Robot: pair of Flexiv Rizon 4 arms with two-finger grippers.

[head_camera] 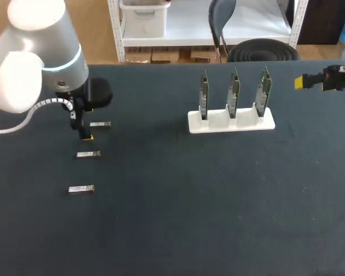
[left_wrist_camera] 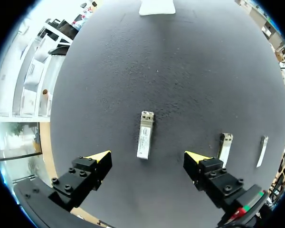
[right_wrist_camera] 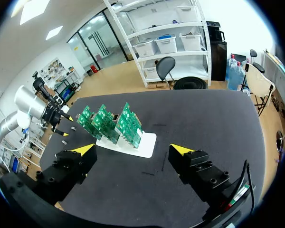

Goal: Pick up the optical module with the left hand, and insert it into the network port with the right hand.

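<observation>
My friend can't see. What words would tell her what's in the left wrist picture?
The left pincer hangs open above a dark table, with one small silver optical module lying flat between its yellow fingertips, untouched. Two more modules lie beside it, and a white stand shows far ahead.

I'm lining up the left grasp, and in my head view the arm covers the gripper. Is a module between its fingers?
Observer: In the left wrist view, the left gripper is open. The near end of the optical module lies between its fingers and touches neither.
Operator: And the right one? I see only one yellow tip.
Observer: In the right wrist view, the right gripper is open and empty, facing the rack of boards.
</observation>
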